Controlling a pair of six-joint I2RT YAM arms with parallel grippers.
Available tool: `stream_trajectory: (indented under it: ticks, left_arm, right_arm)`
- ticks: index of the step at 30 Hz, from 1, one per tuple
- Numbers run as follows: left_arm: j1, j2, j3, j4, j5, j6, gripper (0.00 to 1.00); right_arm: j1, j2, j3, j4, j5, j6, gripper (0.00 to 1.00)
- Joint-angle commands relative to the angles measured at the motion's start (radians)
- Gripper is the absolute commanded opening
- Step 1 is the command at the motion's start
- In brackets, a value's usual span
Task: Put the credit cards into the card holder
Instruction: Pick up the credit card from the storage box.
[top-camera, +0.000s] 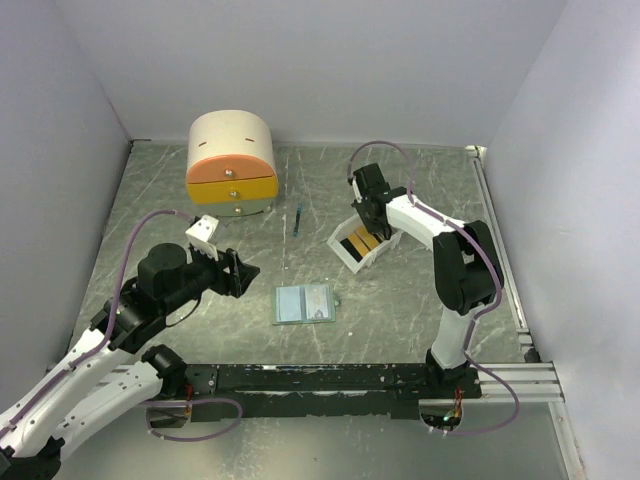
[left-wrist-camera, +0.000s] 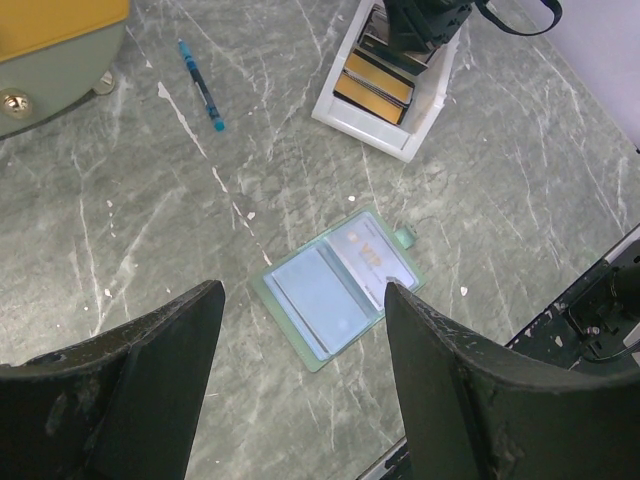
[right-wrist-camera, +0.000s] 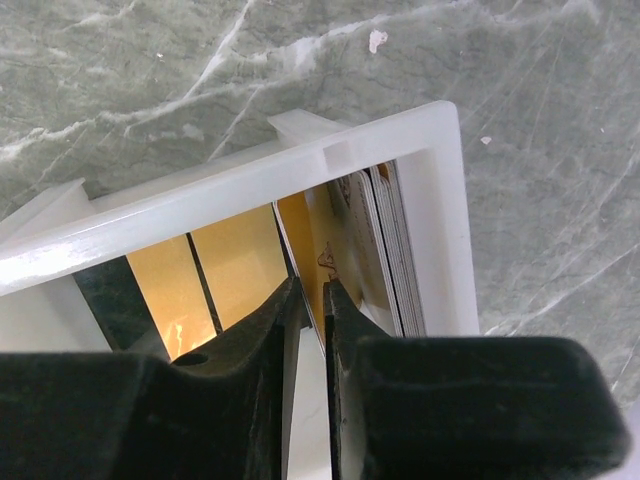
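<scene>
The card holder (top-camera: 305, 303) lies open and flat on the marble table, pale blue-green; in the left wrist view (left-wrist-camera: 335, 285) a pale printed card shows in its right half. Gold and dark credit cards (top-camera: 360, 243) stand in a white tray (top-camera: 348, 261), also seen in the left wrist view (left-wrist-camera: 372, 90). My right gripper (top-camera: 368, 222) reaches down into the tray; in the right wrist view (right-wrist-camera: 312, 290) its jaws are slightly apart around the edge of a thin gold card (right-wrist-camera: 300, 225). My left gripper (top-camera: 240, 275) hovers open and empty left of the holder (left-wrist-camera: 302, 287).
A cream-and-orange drawer box (top-camera: 232, 160) stands at the back left. A thin blue stick (top-camera: 298, 218) lies between it and the tray. A black rail (top-camera: 330, 380) runs along the near edge. White walls enclose the table.
</scene>
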Motion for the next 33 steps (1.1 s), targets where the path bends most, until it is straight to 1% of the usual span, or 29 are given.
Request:
stream_trajectory:
  ticks: [1,7,12,19,26,30,33]
  left_arm:
    - [0.013,-0.002,-0.005,0.027,0.028,0.006,0.76]
    - [0.016,0.001,-0.007,0.030,0.032,0.004,0.76]
    - [0.016,0.001,-0.007,0.030,0.035,0.003,0.76]
    - [0.018,0.002,-0.009,0.031,0.041,-0.003,0.76]
    - [0.018,-0.008,-0.011,0.030,0.033,-0.006,0.76]
    - [0.017,-0.007,-0.011,0.030,0.033,-0.007,0.76]
    - [0.017,-0.004,-0.009,0.027,0.033,-0.005,0.76]
  right_arm:
    - [0.006,0.021,0.010,0.014,0.006,-0.009,0.16]
    - [0.010,0.022,0.007,0.019,0.027,-0.015,0.17]
    - [0.026,0.018,0.015,0.021,0.097,0.001,0.10]
    - [0.032,-0.001,0.011,0.043,0.143,0.011,0.05]
    - [0.033,0.011,-0.011,0.057,0.150,0.018,0.06]
    - [0.032,0.008,-0.017,0.061,0.138,0.026,0.09]
    - [0.032,0.015,-0.016,0.058,0.139,0.021,0.10]
